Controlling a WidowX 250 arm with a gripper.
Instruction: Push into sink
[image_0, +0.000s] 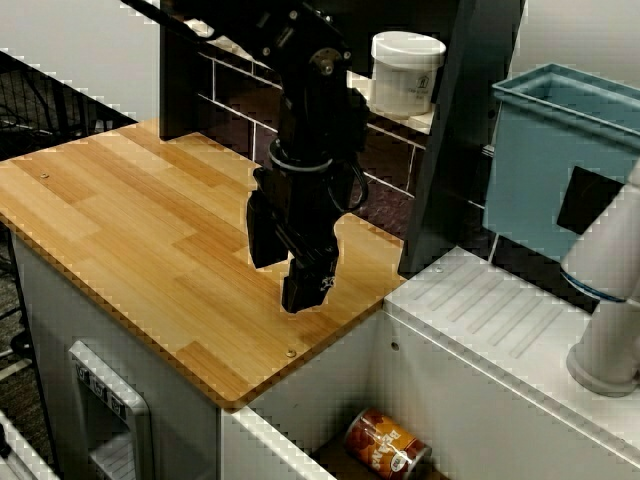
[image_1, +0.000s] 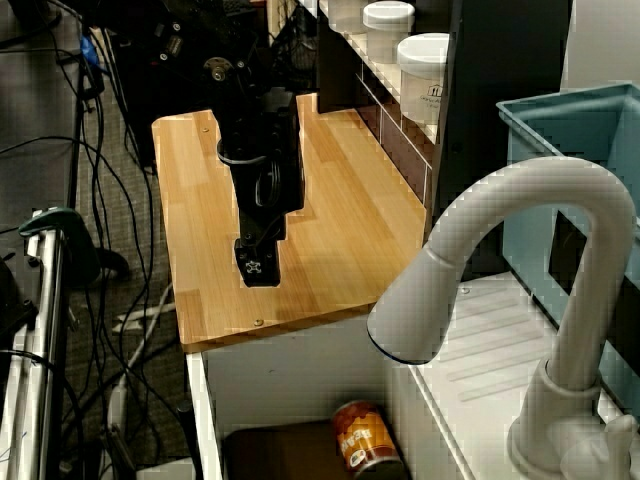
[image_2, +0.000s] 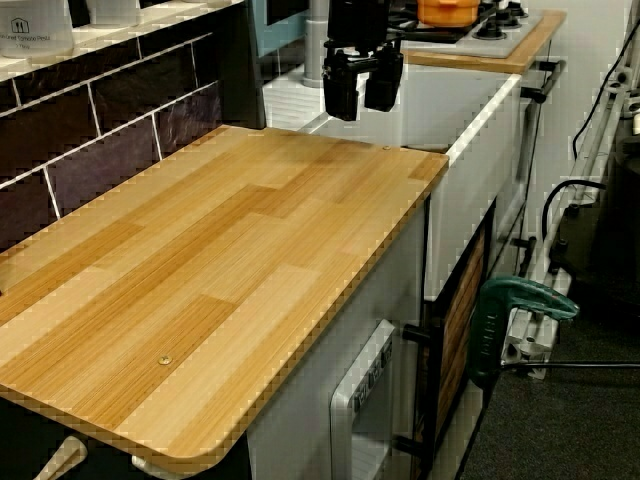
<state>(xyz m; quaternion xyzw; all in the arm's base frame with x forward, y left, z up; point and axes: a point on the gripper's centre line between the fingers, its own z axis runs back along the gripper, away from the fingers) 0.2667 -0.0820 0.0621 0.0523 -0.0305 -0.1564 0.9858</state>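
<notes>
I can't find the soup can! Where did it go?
The can lies on its side down in the sink, at the bottom of both overhead views, below the wooden counter's edge and the gripper.

Wooden counter (image_0: 130, 230) directly beneath the gripper (image_0: 305, 285). White jars (image_0: 406, 72) on a shelf behind and above it, over dark tiles (image_2: 110, 130). Teal bin (image_0: 545, 160) well off to one side, with a white drainboard (image_0: 490, 310) and faucet (image_1: 530, 190) between. Orange pot (image_2: 448, 10) on a stove (image_2: 500, 30) beyond. Green clamp (image_2: 510, 300) on a metal rail, well above the floor.
</notes>
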